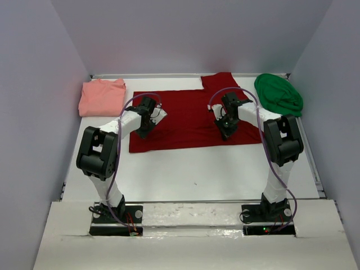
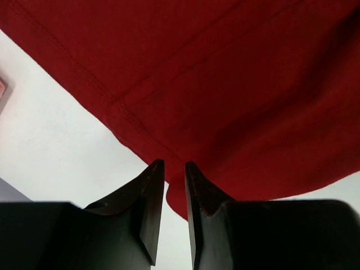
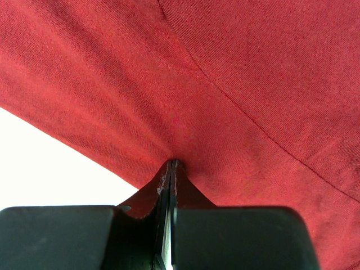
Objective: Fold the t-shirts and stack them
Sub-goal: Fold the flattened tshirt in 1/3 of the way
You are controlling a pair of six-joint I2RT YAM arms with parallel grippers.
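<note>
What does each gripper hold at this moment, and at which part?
Right gripper is shut on the dark red t-shirt, pinching cloth near its edge. Left gripper holds nothing yet: its fingers stand apart at the shirt's edge.

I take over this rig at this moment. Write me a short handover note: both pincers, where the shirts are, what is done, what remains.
Pincers: the left pincer has its jaws a little apart at an edge of the dark red shirt, on its left side, and does not look clamped. The right pincer is shut on the dark red shirt, with cloth puckered at its tips.
Shirts: the dark red shirt lies spread mid-table. The salmon-pink shirt is at the far left, the green shirt bunched at the far right.
Done: the salmon-pink shirt looks folded.
Left: fold the red and green shirts, then stack all three.
</note>
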